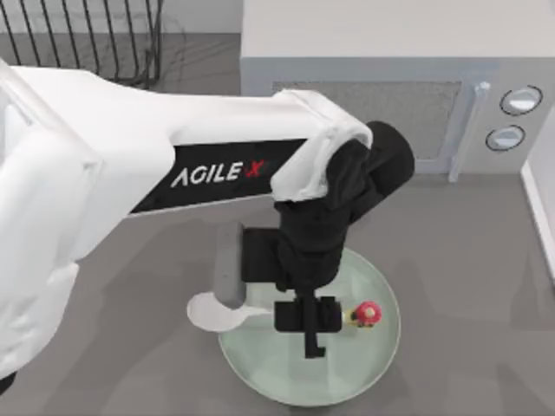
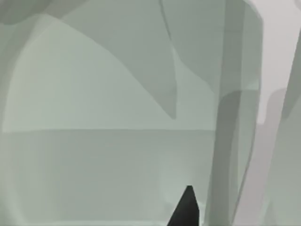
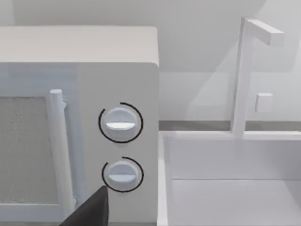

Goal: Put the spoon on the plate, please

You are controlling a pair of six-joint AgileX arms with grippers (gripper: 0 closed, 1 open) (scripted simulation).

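Our left gripper over the plate, with the spoon lying across the plate's left rim

We reach our left arm in from the left, its gripper low above the mint-green plate at the near middle of the table; we cannot tell how far its fingers stand apart, nor whether they have hold of the spoon's handle, which runs under them. The spoon's white bowl sits at the plate's left edge, partly off it over the table, and its red ornament shows just right of the gripper, inside the plate. The microwave stands at the far side, a wire rack at the far left. Our right wrist camera faces the microwave's two knobs and a white sink beside it
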